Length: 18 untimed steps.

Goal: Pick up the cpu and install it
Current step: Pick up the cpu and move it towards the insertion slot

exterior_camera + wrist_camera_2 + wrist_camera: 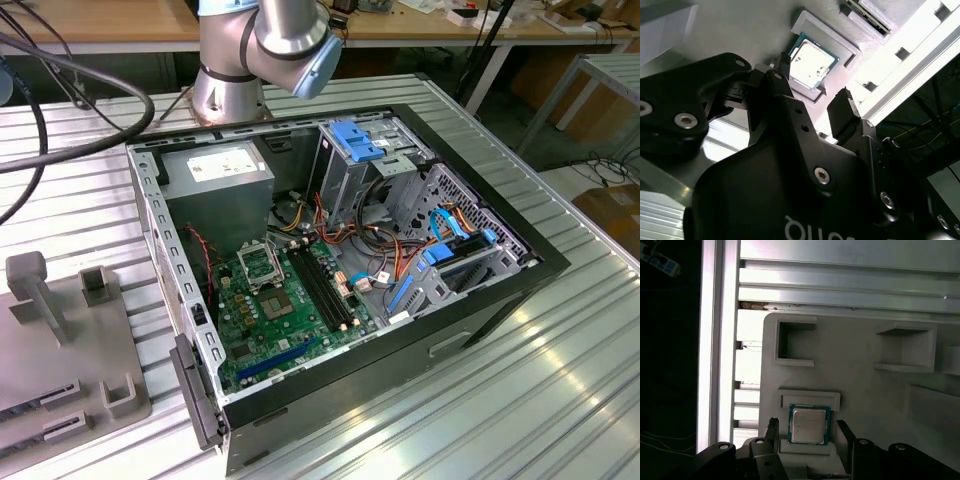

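"When you look at the gripper (807,423), clenched or released?"
"Released, part open, gripping nothing. First wrist view: one black finger (774,435) each side of the cpu (809,426), slim gap on both sides, no contact I can make out"
"Where's the cpu then?"
"Flat, metal lid up, green edge showing, seated in a raised square nest (810,399) on a grey holder plate (865,405). Second wrist view agrees: cpu (811,60) shows between the two fingertips (842,105). Can't tell how high the tips are above the plate"
"Anything else on that plate?"
"Two square pockets (795,340) further along, apart from the nest. Plate lies on a ribbed aluminium table (840,285), close to its edge"
"And the wider scene?"
"Exterior view: silver arm (270,40) with a blue cap rises behind an open computer case (300,395) lying on its side on a ribbed tabletop (500,400). Inside, a green motherboard (260,330) with the cpu socket (262,265) beside the memory slots (325,285), a grey power supply (215,175) near the arm's base, a blue-topped drive cage (365,150), loose coloured wires (385,240). A grey fixture with upright posts (60,330) lies at the exterior view's left, just beside the case. Black cables (60,110) loop over the tabletop's far corner on that side"
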Motion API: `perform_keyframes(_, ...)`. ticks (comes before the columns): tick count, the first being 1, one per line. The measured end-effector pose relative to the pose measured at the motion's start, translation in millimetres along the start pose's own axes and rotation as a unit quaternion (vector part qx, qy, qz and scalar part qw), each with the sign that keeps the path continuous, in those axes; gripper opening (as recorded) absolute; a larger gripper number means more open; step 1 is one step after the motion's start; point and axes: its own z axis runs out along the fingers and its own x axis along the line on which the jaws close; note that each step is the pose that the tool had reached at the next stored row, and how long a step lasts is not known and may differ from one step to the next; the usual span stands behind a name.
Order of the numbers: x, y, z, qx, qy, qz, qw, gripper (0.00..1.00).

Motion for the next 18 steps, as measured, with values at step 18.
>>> perform_keyframes(18, -0.3, 0.2, 17.7, 0.0000, 0.0000, 0.003, 1.00000, 0.57)
